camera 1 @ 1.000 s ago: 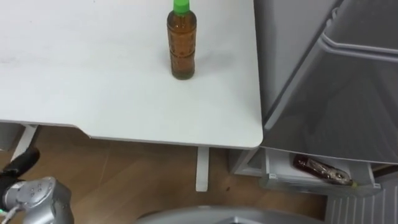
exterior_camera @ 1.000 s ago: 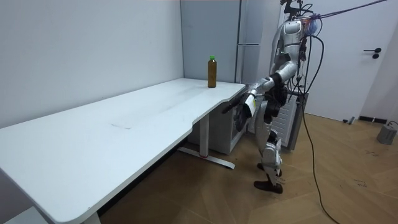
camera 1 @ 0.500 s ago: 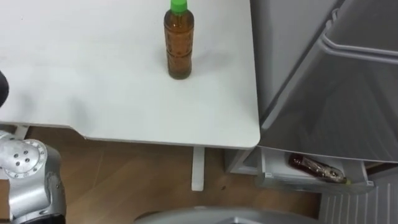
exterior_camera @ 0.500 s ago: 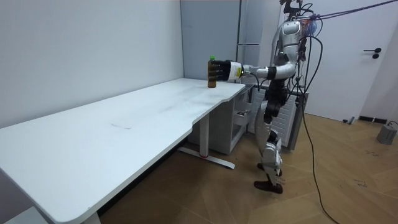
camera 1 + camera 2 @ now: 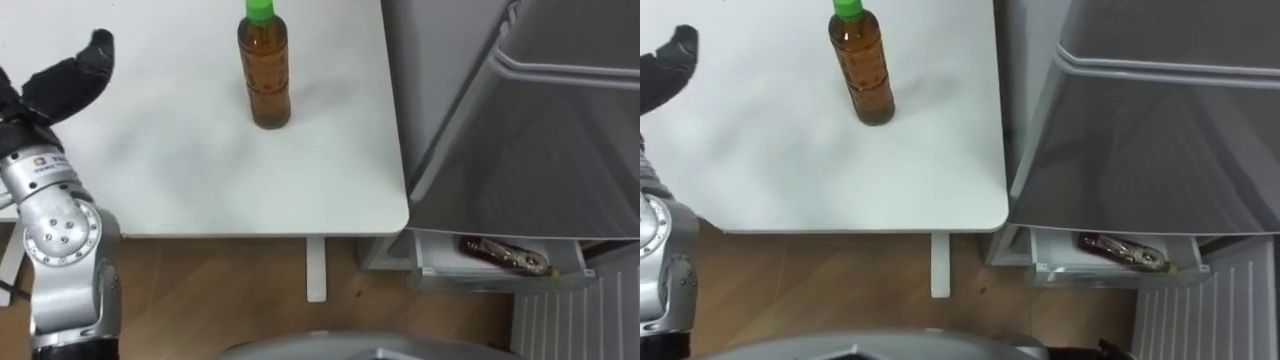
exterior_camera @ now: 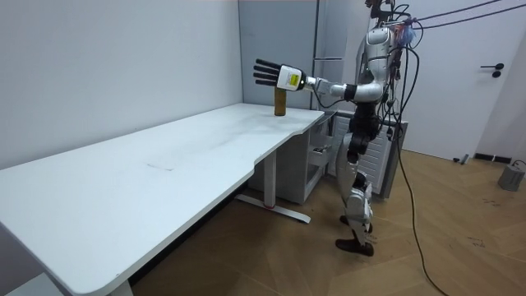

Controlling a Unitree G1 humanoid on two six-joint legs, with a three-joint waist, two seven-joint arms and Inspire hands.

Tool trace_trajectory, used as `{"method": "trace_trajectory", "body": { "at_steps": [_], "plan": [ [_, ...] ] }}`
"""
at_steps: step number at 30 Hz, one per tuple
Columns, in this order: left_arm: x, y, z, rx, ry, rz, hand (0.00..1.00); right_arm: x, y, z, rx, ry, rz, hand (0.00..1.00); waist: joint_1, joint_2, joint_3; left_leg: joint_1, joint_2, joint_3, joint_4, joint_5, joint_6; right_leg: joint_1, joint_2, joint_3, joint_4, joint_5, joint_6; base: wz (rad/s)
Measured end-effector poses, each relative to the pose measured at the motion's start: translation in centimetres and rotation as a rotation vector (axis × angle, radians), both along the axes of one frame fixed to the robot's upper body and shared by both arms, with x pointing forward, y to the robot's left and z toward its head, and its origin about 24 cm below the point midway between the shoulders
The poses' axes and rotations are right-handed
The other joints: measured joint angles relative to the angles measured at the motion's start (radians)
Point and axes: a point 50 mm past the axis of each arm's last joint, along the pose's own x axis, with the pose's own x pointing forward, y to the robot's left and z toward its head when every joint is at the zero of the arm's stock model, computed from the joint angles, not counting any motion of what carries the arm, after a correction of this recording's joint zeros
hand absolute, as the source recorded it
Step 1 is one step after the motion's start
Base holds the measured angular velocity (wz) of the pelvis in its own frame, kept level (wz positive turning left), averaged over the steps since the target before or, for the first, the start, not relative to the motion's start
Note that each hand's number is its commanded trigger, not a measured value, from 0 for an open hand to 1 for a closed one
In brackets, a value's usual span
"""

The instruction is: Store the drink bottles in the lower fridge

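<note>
While the green-capped amber drink bottle point(image 5: 265, 72) stands upright on the white table point(image 5: 180, 185), the left robot hand point(image 5: 58, 85) hovers spread and empty to its left; it should close in level and wrap the bottle's middle without tipping it.

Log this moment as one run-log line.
left hand open above white table, apart from green-capped bottle | green-capped bottle upright on white table | second bottle lying in low fridge shelf

The left hand point(image 5: 62, 82) is cut off by the left eye view's left edge. In the room view it hides the top of the tea bottle point(image 6: 280, 108). A fridge shelf point(image 5: 500, 279) holds another bottle point(image 5: 503, 256).
</note>
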Motion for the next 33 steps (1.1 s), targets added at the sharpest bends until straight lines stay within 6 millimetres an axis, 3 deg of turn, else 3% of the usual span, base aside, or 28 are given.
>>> {"method": "trace_trajectory", "body": {
  "at_steps": [12, 33],
  "plan": [
    [0.9, -2.8, -1.0, 0.003, 0.074, -0.297, 0.00, 0.5, 0.2, 0.0, 0.022, -0.002, 0.045, 0.00, -0.031, -0.009, 0.0033, 0.001, 0.001, 0.003, -0.003, 0.000, 0.000, 0.006, 0.002, 0.003, -0.013, 0.000, 0.000, 0.01],
    [1.0, -3.0, -2.8, -0.151, 0.155, -0.363, 0.00, 0.0, 0.1, -0.1, 0.010, 0.012, 0.036, 0.00, -0.046, 0.004, -0.0016, 0.012, 0.001, 0.007, -0.003, 0.001, -0.002, 0.008, 0.003, 0.008, -0.013, 0.000, -0.001, 0.00]
  ]
}}
